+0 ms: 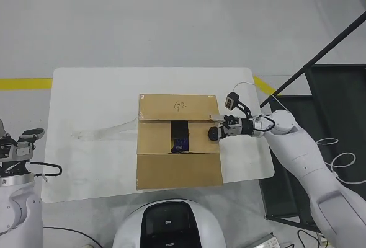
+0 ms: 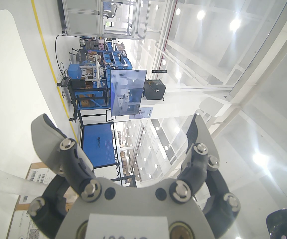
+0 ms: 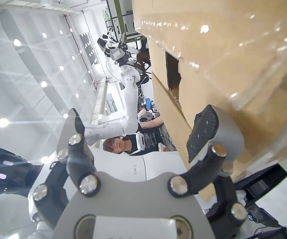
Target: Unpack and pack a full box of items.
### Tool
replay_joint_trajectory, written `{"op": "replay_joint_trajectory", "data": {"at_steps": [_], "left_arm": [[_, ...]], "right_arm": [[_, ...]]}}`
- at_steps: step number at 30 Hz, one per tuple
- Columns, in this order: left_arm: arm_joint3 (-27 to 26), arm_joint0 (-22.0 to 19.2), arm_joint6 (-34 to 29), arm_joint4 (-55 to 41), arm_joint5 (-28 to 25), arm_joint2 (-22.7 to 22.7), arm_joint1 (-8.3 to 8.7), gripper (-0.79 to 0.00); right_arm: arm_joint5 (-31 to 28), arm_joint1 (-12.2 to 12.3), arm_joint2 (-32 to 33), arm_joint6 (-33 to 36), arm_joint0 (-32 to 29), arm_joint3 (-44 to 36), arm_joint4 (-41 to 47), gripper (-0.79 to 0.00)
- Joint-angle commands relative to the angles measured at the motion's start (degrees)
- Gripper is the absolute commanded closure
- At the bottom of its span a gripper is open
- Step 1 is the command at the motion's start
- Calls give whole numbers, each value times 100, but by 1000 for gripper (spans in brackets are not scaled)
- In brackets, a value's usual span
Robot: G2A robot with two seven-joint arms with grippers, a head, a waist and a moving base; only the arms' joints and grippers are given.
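Note:
A brown cardboard box [image 1: 179, 142] stands in the middle of the white table [image 1: 90, 105], its top flaps mostly folded in, with a dark gap [image 1: 179, 137] where blue items show. My right gripper [image 1: 214, 132] is at the box's right edge, open, one finger against the cardboard flap [image 3: 208, 58]. In the right wrist view the right gripper [image 3: 138, 130] has its black pad [image 3: 202, 131] touching the box side, nothing held. My left gripper [image 2: 119, 130] is open and empty, held just off the middle of the table's left edge, pointing away from the box.
Clear tape [image 3: 233, 33] covers part of the box flap. A dark metal rack [image 1: 332, 118] stands close to the table's right edge. The table's left half is bare apart from a clear plastic strip [image 1: 108, 129].

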Motion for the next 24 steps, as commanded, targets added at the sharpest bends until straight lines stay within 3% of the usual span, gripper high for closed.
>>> {"op": "replay_joint_trajectory", "data": {"at_steps": [1,14,24], "left_arm": [[0,0,0,0,0,0,0,-785],[0,0,0,0,0,0,0,-785],[0,0,0,0,0,0,0,-785]], "right_arm": [[-48,-41,-17,-20,89,176,82,-785],[-407,-273,58,-181,813,780,479,-785],[-941,-598,-227,-1253,1535,1265,142,-785]]}}
